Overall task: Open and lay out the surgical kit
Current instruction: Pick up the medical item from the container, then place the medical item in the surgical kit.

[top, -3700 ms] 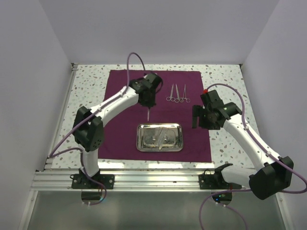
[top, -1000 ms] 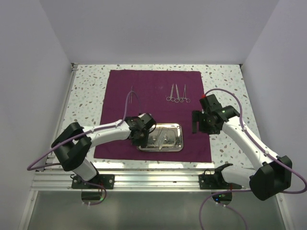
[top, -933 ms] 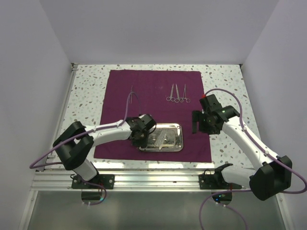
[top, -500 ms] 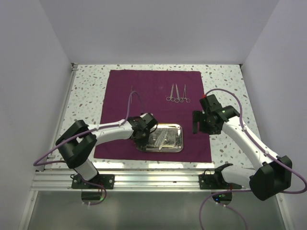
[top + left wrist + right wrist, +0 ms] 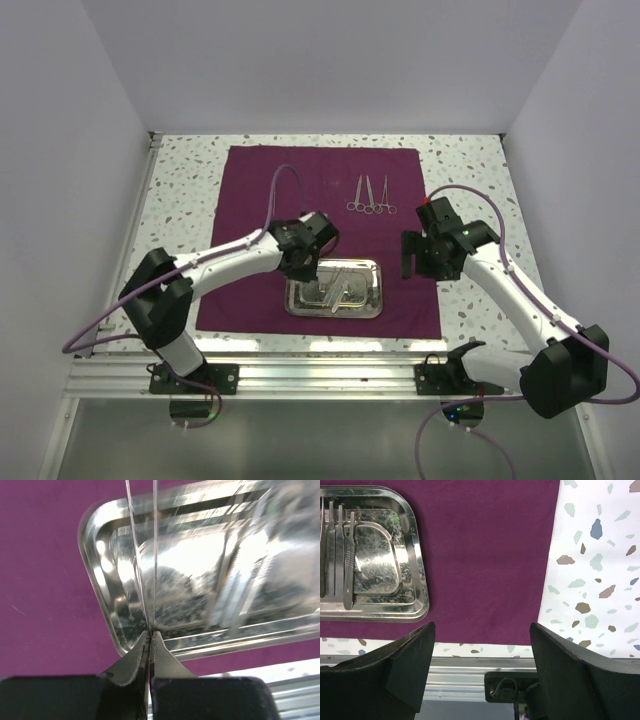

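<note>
The purple cloth lies spread flat across mid-frame, soft and likely to bunch. The steel tray sits at its lower middle, stiff and slick. The right gripper hangs spread wide to the right of the tray. The left gripper pinches thin tweezers, which look light, springy and apt to slip unless held near their joined end. Half a second ago it sat lower, at the tray's left end.

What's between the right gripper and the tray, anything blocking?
Nothing visible. In the right wrist view only bare purple cloth lies between the open right gripper and the tray's right rim. The left gripper is shut on tweezers at the tray's left end, off that path.
</note>
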